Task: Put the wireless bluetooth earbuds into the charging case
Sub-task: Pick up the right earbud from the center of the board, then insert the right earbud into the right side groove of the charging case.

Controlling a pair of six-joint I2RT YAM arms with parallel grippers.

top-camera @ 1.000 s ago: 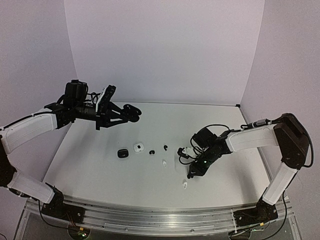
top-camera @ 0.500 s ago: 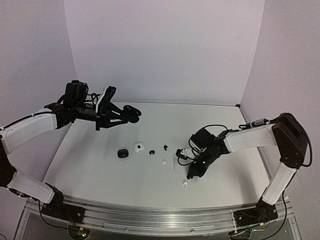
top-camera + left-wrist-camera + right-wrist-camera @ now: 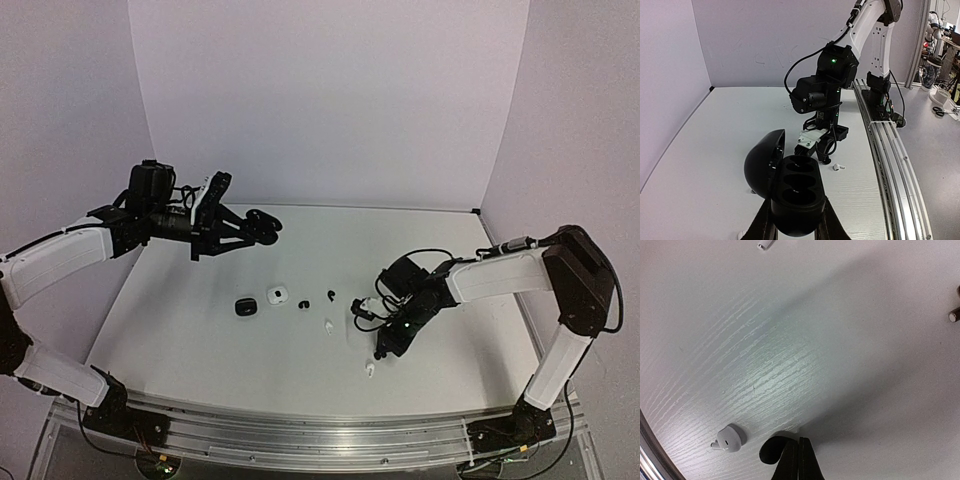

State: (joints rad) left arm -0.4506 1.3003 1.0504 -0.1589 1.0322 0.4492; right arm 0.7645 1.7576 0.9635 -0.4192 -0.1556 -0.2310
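With the left gripper (image 3: 247, 230) clamping the open charging case (image 3: 796, 195) above the table (image 3: 840, 315) and the right gripper (image 3: 799, 460) pinched fully together just beside the white earbud (image 3: 730, 437), not around it, a lift may come away empty or flick it aside.

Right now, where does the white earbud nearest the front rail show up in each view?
Top external: the white earbud lies low centre, just below the right gripper.
Left wrist: right of centre, beside that gripper.
Right wrist: lower left, left of the fingers.
Shared landmark: the right gripper's fingers.
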